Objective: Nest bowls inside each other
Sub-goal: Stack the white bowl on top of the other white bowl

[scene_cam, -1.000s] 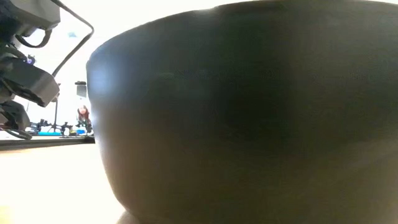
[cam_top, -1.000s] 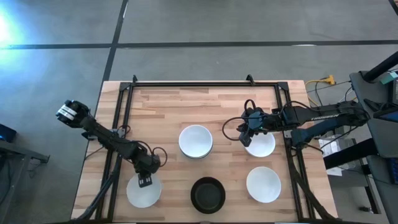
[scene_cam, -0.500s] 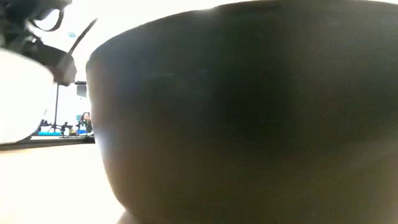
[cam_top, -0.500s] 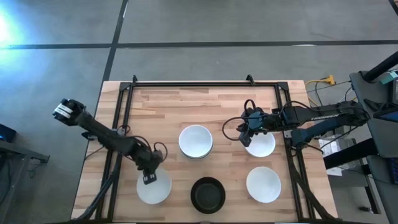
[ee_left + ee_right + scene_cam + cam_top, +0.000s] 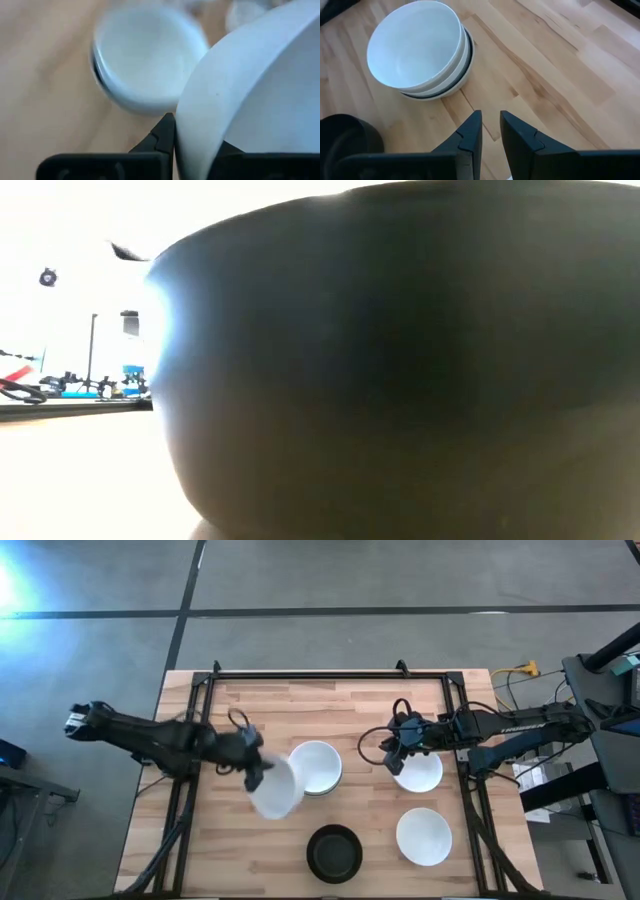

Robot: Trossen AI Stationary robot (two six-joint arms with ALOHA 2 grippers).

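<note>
My left gripper point(image 5: 255, 766) is shut on a white bowl point(image 5: 276, 790), held tilted just left of a stack of bowls point(image 5: 315, 768) at the table's middle. The stack has white bowls on top and a dark one below them, with a light one at the bottom point(image 5: 420, 50). A black bowl point(image 5: 334, 852) stands near the front edge and fills the low view point(image 5: 400, 360). Two single white bowls stand at the right point(image 5: 420, 774) point(image 5: 424, 836). My right gripper point(image 5: 392, 752) hovers by the left rim of the farther one, its fingers point(image 5: 490, 131) a narrow gap apart and empty. My left gripper holds the white bowl by its rim point(image 5: 176, 142), one finger point(image 5: 161, 137) outside the wall and the other inside the hollow. The fingers come from the table's left. The bowl is lifted clear of the table and tipped on its side.
A black frame point(image 5: 320, 673) runs along the table's far edge and down both sides. Bare wood lies at the near left and along the far side of the table. Cables and equipment stand beyond the right edge.
My left gripper has lifted the white bowl from the table's near left and carried it up, right and toward the far edge, to the stack. The bowl has tipped from level onto its side. My right arm has kept still.
</note>
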